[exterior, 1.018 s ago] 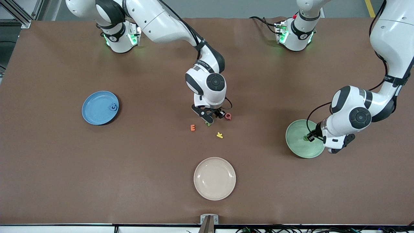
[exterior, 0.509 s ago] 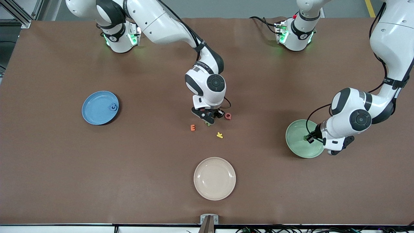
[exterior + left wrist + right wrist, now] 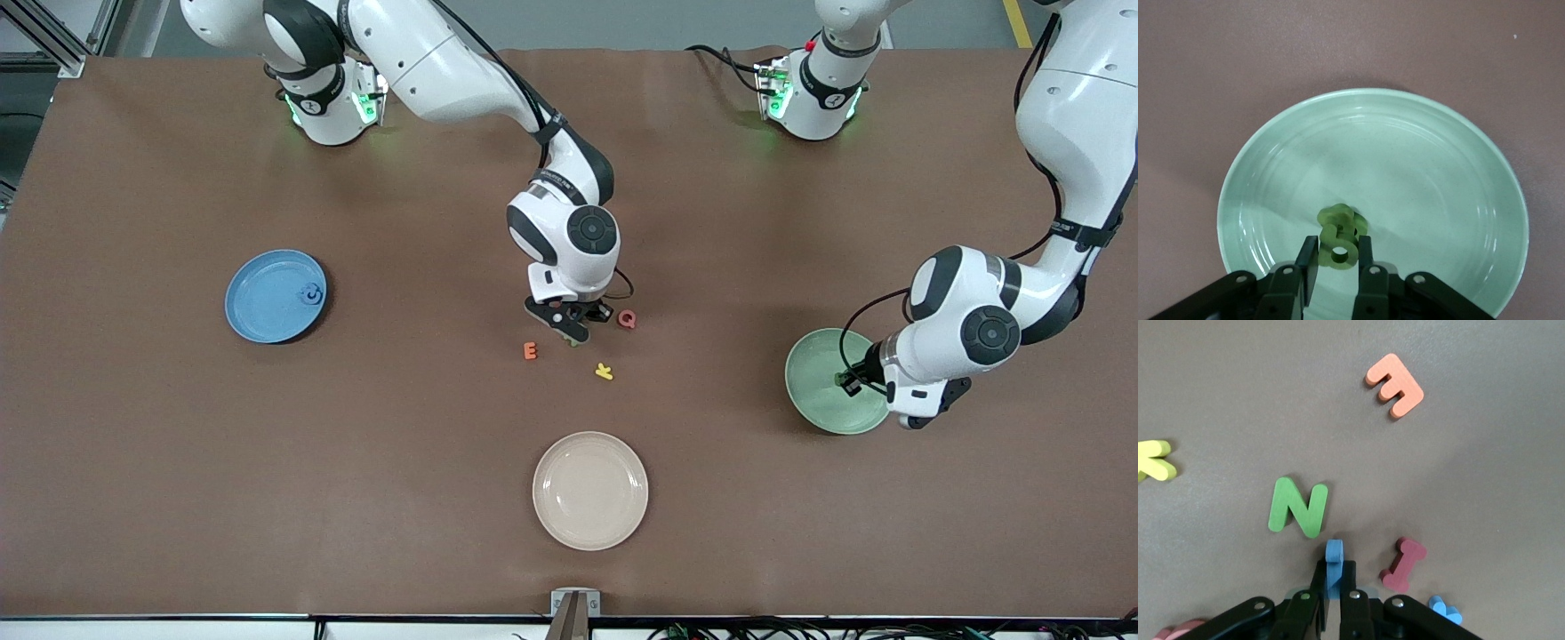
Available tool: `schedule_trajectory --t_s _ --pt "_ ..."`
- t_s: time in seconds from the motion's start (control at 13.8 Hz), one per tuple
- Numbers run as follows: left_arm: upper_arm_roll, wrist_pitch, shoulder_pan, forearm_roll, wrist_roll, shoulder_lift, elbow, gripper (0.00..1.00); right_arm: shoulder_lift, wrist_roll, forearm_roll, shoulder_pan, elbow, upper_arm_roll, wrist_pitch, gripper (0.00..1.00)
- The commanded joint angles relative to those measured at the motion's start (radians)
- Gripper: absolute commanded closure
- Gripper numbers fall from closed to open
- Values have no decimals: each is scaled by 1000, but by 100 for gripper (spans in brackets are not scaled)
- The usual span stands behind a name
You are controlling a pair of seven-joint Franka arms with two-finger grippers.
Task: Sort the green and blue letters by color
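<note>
Right gripper is down at the middle of the table, jaws pinched tight on a blue letter held on edge, which one can't tell. Just beside it lie the green N, a dark red I and another blue letter, partly hidden. An orange E, a yellow K and a red Q lie close by on the table. Left gripper hangs over the green plate at the left arm's end, closed on a green letter with a round hole, lifted off the plate. Blue plate at the right arm's end has one blue letter, a G, lying in it. Beige plate sits nearest the front camera.
</note>
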Motion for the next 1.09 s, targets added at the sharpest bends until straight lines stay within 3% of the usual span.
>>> schedule_trajectory --t_s 0.0,0.29,0.51,0.87,1.02 --pt "-2 -4 -1 20 22 19 25 96 -11 -10 -5 -10 -8 4 -2 100" --pt "-2 -4 -1 23 22 25 26 92 -99 -153 4 -76 -7 4 -207 100" --pt "10 -4 -6 23 22 25 27 79 -215 -327 5 -171 -63 4 -345 100" --pt "10 -6 -7 23 22 25 27 70 -580 -705 -33 -352 -557 -2 -195 100" --pt "10 -6 -7 23 20 25 27 59 -689 -827 -77 -426 -722 -2 -122 100"
